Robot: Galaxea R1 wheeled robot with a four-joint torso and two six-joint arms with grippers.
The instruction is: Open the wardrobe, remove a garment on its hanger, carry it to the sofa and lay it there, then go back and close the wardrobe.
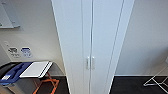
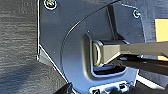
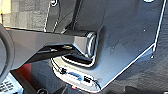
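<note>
You are facing the wardrobe (image 1: pixel 92 45) squarely — it stands tall and white in the middle of the head view, both full-height doors shut, the seam between them running straight down. The two small vertical handles (image 1: pixel 90 62) sit side by side just either side of that seam, low in the view. The garment and its hanger would be behind those doors; nothing of them shows, so you cannot yet judge how they hang.

As for your grippers, both stand fully open; both wrist views give you the robot's own dark plate and jointed bar over dark floor, with nothing visibly held.

My judgement on handling: the doors look like light, stiff panels that should swing freely, but the handles are slim and close together, so take one handle only, pinched across its narrow bar, and keep clear of its neighbour. Pull along the door's arc rather than straight back — a smooth white handle may slip from a shallow hold.

To the left stand a blue-lidded bin (image 1: pixel 11 73) and an orange frame (image 1: pixel 47 85); a white wire rack (image 1: pixel 158 81) sits to the right.
</note>
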